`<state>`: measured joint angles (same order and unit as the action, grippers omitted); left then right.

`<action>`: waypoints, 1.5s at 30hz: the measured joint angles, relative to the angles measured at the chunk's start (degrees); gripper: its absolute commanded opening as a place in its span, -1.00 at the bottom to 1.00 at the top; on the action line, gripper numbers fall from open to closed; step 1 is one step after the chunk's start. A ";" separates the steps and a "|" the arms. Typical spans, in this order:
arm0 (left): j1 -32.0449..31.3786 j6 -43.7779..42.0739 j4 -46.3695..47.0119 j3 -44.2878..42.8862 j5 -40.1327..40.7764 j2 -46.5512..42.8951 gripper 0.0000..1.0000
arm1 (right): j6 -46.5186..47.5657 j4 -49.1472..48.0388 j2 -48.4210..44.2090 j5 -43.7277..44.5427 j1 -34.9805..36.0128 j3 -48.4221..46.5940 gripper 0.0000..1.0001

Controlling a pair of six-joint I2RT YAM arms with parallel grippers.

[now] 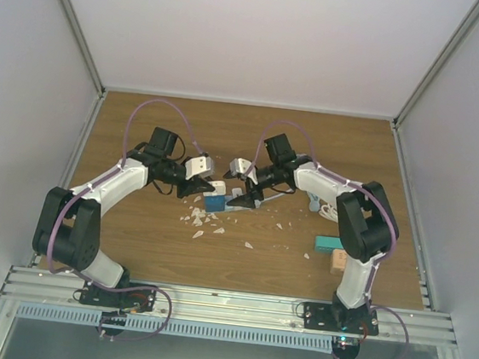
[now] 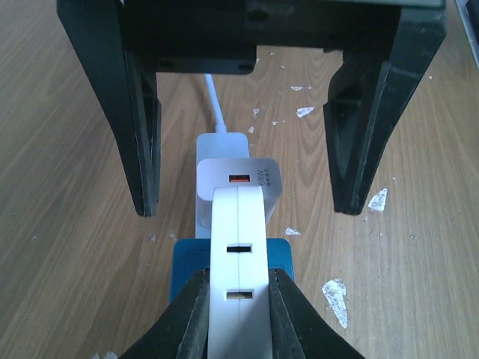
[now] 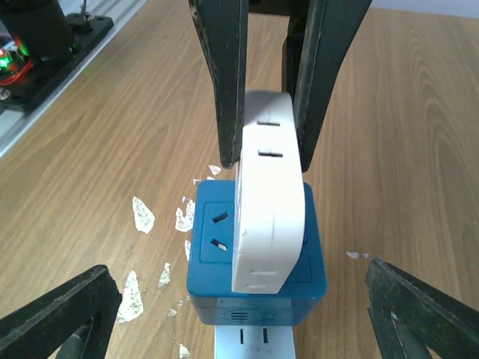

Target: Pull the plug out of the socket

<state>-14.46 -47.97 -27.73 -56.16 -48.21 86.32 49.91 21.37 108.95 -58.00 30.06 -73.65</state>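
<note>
Plug [image 3: 269,202] stands upright in the blue socket [image 3: 213,262] mid-counter [image 3: 389,112]. My left pincer [image 3: 266,153] is clamped on its flat sides, ready to pull. My right pincer [image 2: 247,209] gapes wide astride the socket, gripping nothing, placed, I judge, to brace the base.

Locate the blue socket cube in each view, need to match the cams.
Top external: blue socket cube sits just left of and below picture centre.
Left wrist: cube at lower centre, partly hidden by the white plug.
Right wrist: cube at lower centre, slotted top face showing, plug standing on it.
Shared landmark: the white plug seated in the cube, clear in both wrist views.
</note>
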 measured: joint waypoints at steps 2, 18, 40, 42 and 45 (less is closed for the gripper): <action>0.00 0.00 0.26 0.24 -0.26 0.00 -0.99 | -0.02 -1.40 0.35 1.01 0.59 0.68 0.80; -0.02 0.46 1.38 0.61 -0.50 -0.04 -0.99 | -2.05 -7.87 4.96 5.07 3.80 0.98 0.59; -0.02 0.48 -0.44 -0.66 -1.11 -0.24 -1.00 | -2.86 -11.37 5.33 5.38 4.00 2.16 0.24; 0.00 0.46 -0.79 -0.96 -1.22 -0.46 -0.99 | -2.84 -11.50 5.33 5.29 3.96 2.23 0.26; 0.00 0.33 -1.11 -1.07 -1.22 -0.55 -1.00 | -2.84 -11.58 5.33 5.20 3.96 2.29 0.34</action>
<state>-14.46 -47.64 -28.84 -57.23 -49.43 85.78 47.07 9.78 114.28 -52.80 34.02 -71.35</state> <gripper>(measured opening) 0.172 0.646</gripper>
